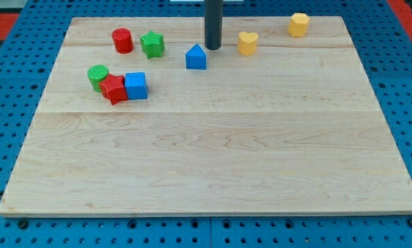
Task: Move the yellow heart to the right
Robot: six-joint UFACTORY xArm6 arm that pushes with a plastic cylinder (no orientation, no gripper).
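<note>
The yellow heart [247,43] lies near the view's top, right of centre, on the wooden board [213,158]. My tip [213,47] stands just left of the heart, with a small gap between them. A blue triangular block [196,58] sits just below and left of the tip. A yellow hexagon-like block [298,24] lies further to the right of the heart, near the board's top edge.
A red cylinder [122,40] and a green star [151,44] sit at the top left. A green cylinder [98,76], a red block [113,89] and a blue cube [136,86] cluster at the left. Blue pegboard [13,83] surrounds the board.
</note>
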